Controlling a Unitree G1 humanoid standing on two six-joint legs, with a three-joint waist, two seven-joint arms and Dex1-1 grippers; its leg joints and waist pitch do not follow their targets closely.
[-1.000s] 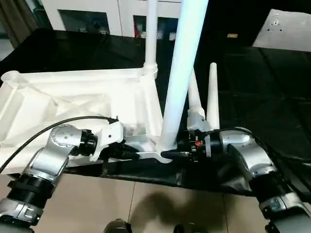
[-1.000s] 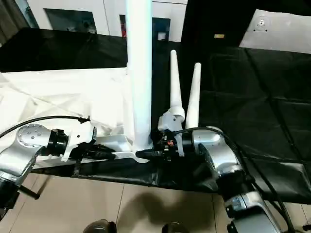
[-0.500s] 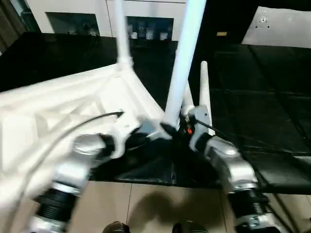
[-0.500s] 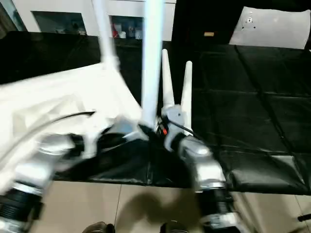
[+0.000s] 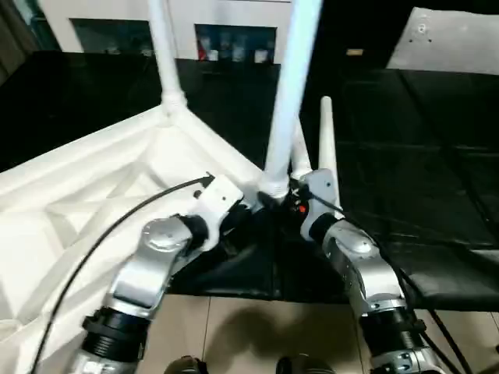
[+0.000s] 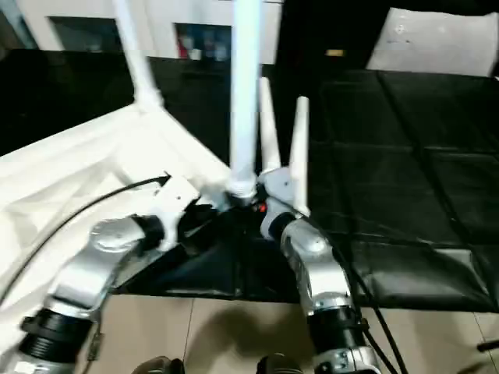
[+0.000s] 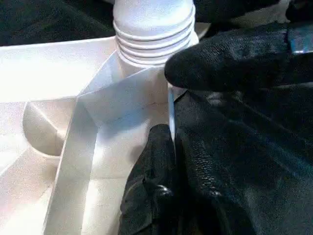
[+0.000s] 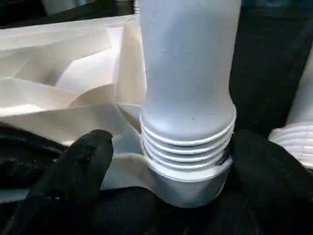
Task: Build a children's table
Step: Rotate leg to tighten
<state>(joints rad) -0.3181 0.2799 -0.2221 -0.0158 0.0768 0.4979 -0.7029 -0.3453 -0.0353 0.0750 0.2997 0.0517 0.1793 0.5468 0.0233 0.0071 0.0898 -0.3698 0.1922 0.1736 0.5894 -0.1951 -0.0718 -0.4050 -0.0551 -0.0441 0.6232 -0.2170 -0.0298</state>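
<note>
Kids' table (image 5: 93, 210) lies upside down, ribbed underside up, on the black-draped tabletop (image 5: 421, 179). Its near corner sits right at both tools and the rest runs off beyond the L tool, cut by the frame edge. L tool (image 7: 168, 147) is closed almost fully, w/ the thin rim wall at that corner nipped between its fingers (image 7: 154, 166). The far-side finger is hard to separate from the black cloth behind it. R tool (image 5: 279, 204) faces the L tool across the corner, fingers spread wide either side of the ribbed collar of the upright leg (image 5: 292, 93). One finger (image 8: 78, 171) is clear of the collar; contact on the other side can't be made out. That leg rises straight up between the two tools, top cut off. A 2nd upright leg (image 5: 162, 54) stands at the corner well beyond the L tool, top also cut off. Two loose legs (image 5: 326, 140) lie on the cloth just beyond the R tool, tips pointing away, one partly hidden behind the upright leg. Writing: a small yellowish label (image 5: 355, 53) on the dark panel far beyond the R tool is too small to read. The white board (image 5: 452, 39) near it has a mark, unreadable. The stuff in the cabinet (image 5: 234, 39) compartments is blurred.
</note>
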